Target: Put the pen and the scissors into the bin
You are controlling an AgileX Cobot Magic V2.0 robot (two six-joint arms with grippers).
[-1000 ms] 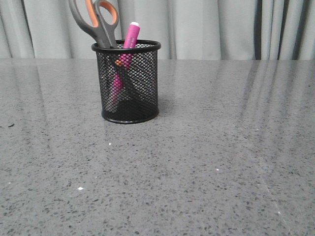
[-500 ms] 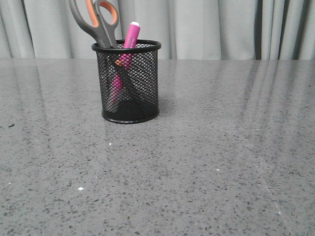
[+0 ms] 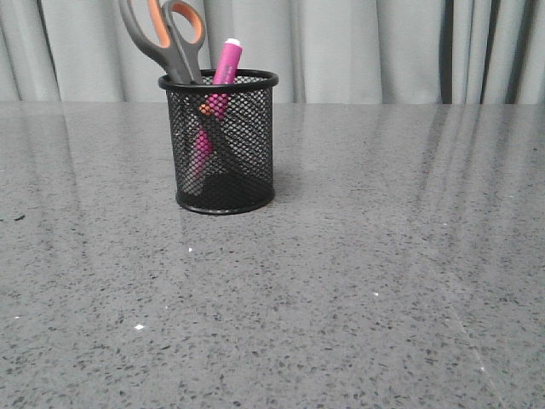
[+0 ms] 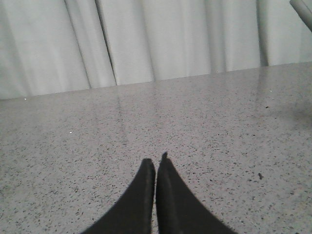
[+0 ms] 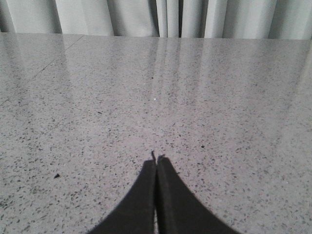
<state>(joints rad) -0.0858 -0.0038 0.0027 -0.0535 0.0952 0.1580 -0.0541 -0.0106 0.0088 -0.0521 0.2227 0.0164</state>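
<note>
The black wire-mesh bin (image 3: pixel 223 145) stands upright on the grey speckled table, left of centre in the front view. The scissors (image 3: pixel 164 36) stand in it blades down, with the grey, orange-lined handles sticking out above the rim. The magenta pen (image 3: pixel 226 61) leans in the bin beside them, its pale cap end up. No arm shows in the front view. My left gripper (image 4: pixel 156 163) is shut and empty over bare table. My right gripper (image 5: pixel 156 160) is shut and empty over bare table. Neither wrist view shows the bin.
Pale grey curtains (image 3: pixel 366 47) hang behind the table's far edge. A pale grey object's edge (image 4: pixel 303 7) shows in the corner of the left wrist view.
</note>
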